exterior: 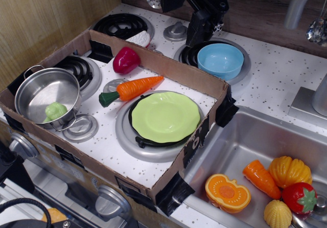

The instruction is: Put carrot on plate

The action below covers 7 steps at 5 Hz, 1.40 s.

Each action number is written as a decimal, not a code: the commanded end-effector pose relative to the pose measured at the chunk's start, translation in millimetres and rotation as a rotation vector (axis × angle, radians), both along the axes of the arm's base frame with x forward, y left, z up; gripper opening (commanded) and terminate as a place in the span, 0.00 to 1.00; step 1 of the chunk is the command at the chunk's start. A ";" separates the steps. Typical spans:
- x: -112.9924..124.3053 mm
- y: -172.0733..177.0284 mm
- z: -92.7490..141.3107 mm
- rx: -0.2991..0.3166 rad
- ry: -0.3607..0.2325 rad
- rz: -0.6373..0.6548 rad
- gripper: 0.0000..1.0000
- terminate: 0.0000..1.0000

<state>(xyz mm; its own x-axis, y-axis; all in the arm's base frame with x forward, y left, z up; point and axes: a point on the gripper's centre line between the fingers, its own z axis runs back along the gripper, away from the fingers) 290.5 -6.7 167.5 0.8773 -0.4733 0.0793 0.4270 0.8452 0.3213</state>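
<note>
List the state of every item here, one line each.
carrot: lying flat beside the plate, not on it.
plate: upright, empty, on the burner.
pot: upright, green piece inside.
blue bowl: upright, empty.
claw: raised behind the box, jaws unclear.

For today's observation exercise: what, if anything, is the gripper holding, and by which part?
Nothing. The gripper hangs to the left of the blue bowl; the carrot lies untouched beside the plate.

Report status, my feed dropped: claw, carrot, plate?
Claw up to the left of the blue bowl, state unclear, holding nothing seen. Carrot lies beside plate, not on it. Plate empty, path open.
</note>
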 end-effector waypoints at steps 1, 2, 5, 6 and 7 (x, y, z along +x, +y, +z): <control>0.0 0.0 0.0 0.000 0.000 0.000 1.00 0.00; -9.0 16.8 -16.8 -0.013 0.012 -0.064 1.00 0.00; -10.1 68.0 -52.8 0.102 0.044 -0.133 1.00 0.00; 4.9 76.4 -70.0 0.084 0.030 -0.154 1.00 0.00; 10.8 88.8 -93.9 0.059 0.003 -0.213 1.00 0.00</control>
